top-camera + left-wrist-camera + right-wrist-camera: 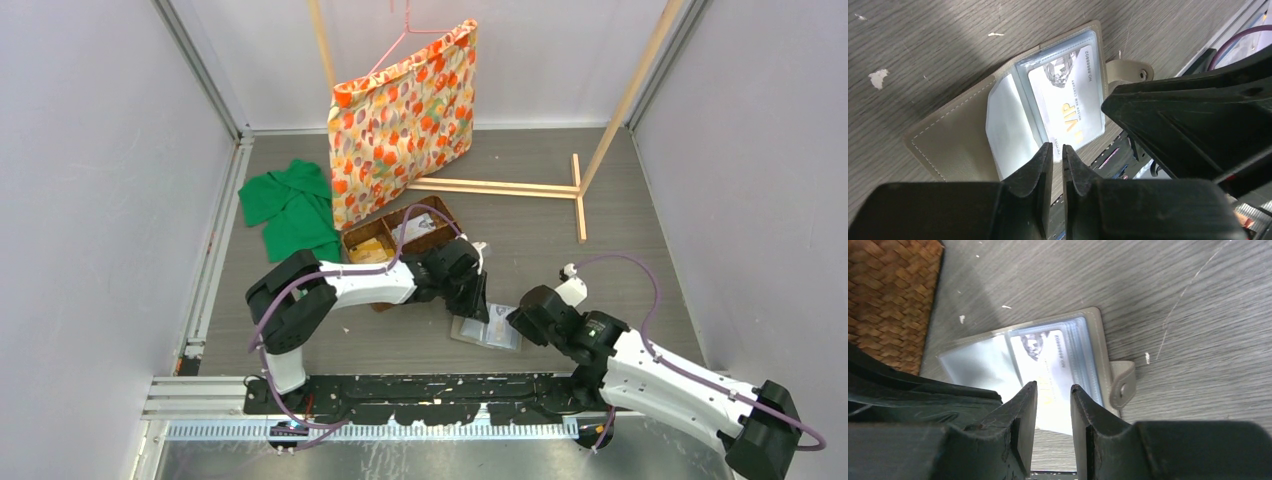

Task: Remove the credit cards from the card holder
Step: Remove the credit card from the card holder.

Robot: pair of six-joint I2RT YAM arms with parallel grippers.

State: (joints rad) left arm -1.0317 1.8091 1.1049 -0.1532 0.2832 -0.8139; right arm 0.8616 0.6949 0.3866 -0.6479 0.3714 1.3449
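The flat grey bifold card holder (487,330) lies open on the wood-grain counter (620,200) with a pale whitish credit card (1068,100) inside its clear sleeve, none removed yet; left claw (1058,152) barely parted, right claw (1054,390) wider, both empty.

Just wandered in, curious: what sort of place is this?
Likely a robotics test cell: white walls enclose a table, left arm and right arm bolted at its edge, props like a floral bag and wicker basket.
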